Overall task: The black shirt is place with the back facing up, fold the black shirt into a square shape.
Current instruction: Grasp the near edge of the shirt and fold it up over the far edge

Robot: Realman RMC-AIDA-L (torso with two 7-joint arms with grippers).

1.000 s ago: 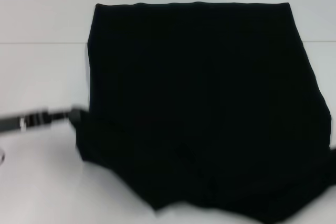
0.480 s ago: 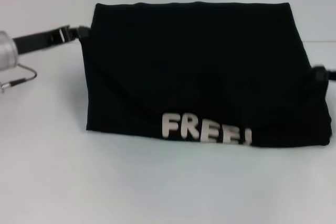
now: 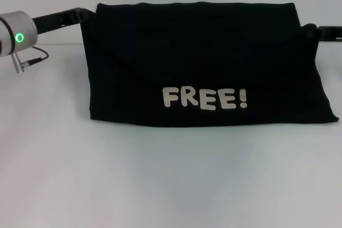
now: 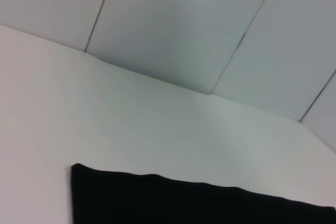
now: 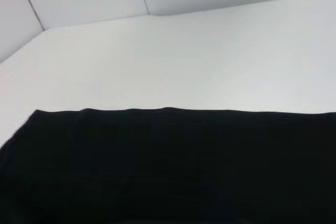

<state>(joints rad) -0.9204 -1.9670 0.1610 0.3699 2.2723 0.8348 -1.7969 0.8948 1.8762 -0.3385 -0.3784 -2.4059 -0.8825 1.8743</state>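
**Both grippers at the far corners of the folded shirt**

Grippers first, operator: your left gripper (image 3: 84,13) sits at the far left corner of the black shirt (image 3: 203,62), and your right gripper (image 3: 309,29) meets the far right corner. Each one is pinching fabric; both ends merge into the black cloth.

You have the white table (image 3: 171,185) as the biggest surface, running out to pale wall panels (image 4: 173,24) behind it.

Your shirt lies in the middle of that table as a wide band, folded over on itself. Its far edge is straight, and the near edge runs slightly wider on the right side. A diagonal fold line crosses the upper left part.

You can read white lettering "FREE!" (image 3: 205,99) on the upward-facing layer, close to the near edge.

Your left arm's silver wrist (image 3: 16,33) hangs over the table at the far left, showing a green ring light (image 3: 20,38) and a thin cable (image 3: 32,61) beneath it.

Both wrist views show only the shirt's far edge against the table.
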